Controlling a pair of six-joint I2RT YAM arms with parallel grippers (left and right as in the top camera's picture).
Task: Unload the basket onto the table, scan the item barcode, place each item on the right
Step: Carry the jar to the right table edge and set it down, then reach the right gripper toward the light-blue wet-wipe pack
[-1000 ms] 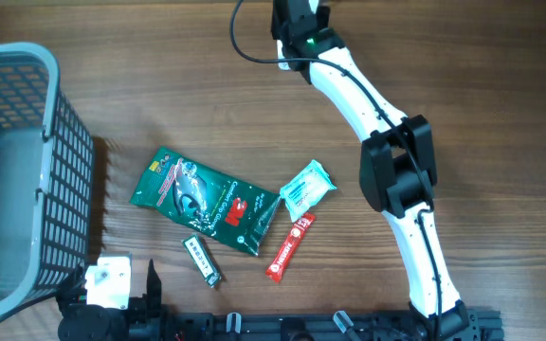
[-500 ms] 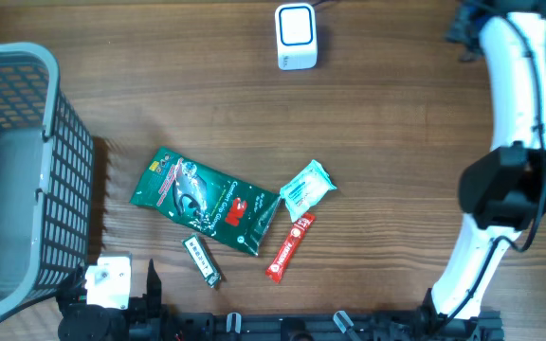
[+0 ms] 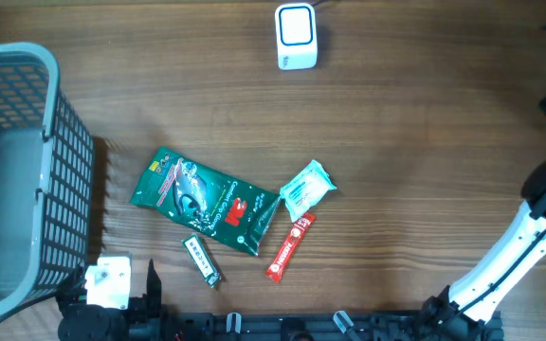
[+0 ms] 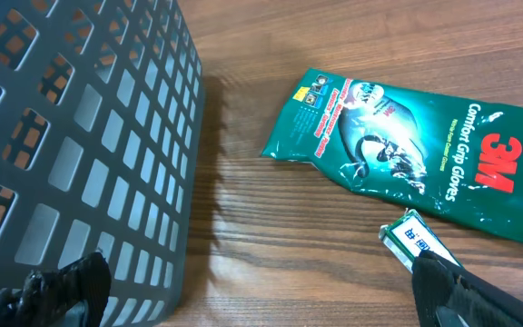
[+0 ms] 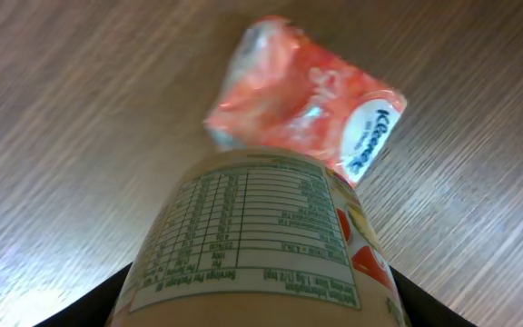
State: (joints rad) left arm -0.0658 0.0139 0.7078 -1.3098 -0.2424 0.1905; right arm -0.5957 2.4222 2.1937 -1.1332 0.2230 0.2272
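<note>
A: The left end effector [image 4: 261,304] stands spread wide and holds nothing. The basket [image 4: 80,136] is at its left and the green glove pack [image 4: 407,154] is ahead. And the other?

B: The right end effector [image 5: 261,309] is clamped on the bottle [image 5: 261,263], with a Kleenex pack [image 5: 307,100] just beyond.

A: I'd set it down on the table, as it has already been at the scanner [image 3: 296,36], well off to its left.

B: Only the overhead view shows that scanner. Only the right wrist view shows the nutrition table [image 5: 243,213], and no barcode is visible there.
</note>
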